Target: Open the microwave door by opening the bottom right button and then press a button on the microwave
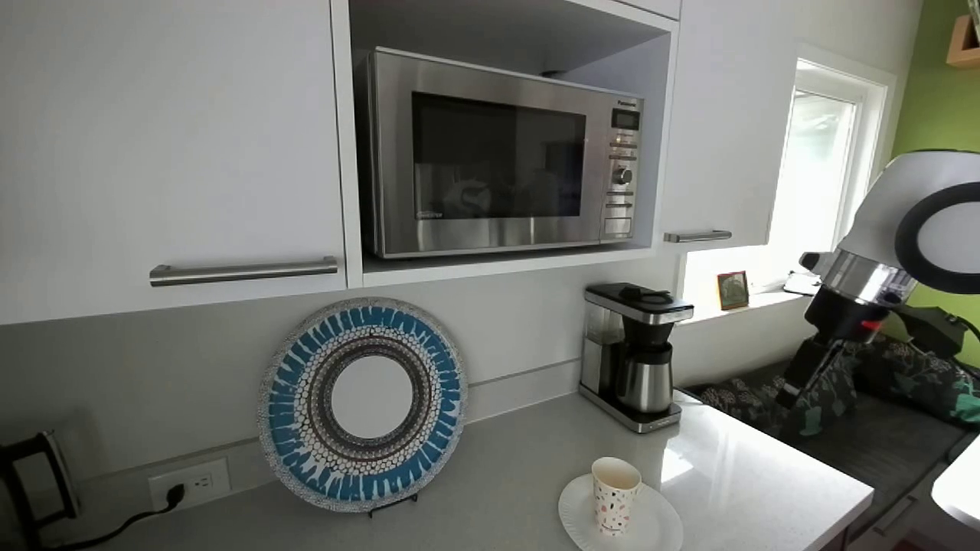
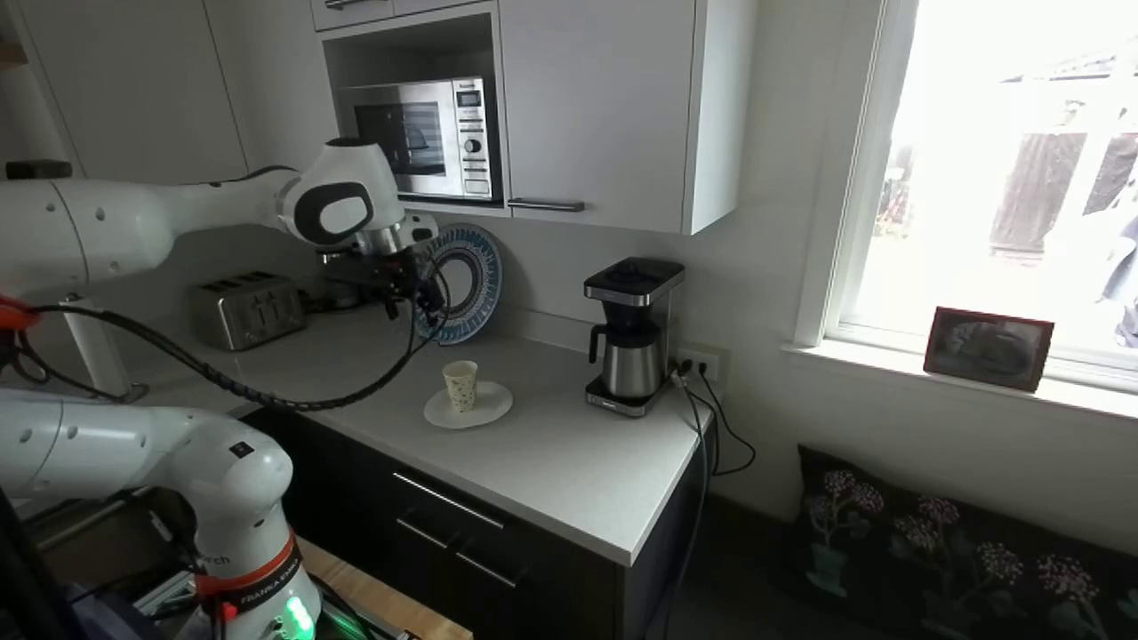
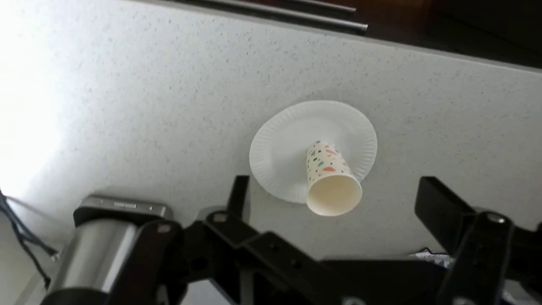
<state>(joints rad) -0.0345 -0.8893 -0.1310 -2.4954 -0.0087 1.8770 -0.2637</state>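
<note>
The shut microwave (image 1: 505, 157) sits above the back edge of the pale, speckled counter (image 2: 578, 471); the jaws, spread wide and empty, should close, rise and push the bottom right button (image 1: 618, 226) straight in, then give the door (image 1: 490, 164) room. A cup (image 3: 328, 169) on a plate (image 3: 286, 156) stands apart from the front edge, a coffee maker (image 2: 631, 338) near the back corner towards the window (image 2: 987, 178)
</note>
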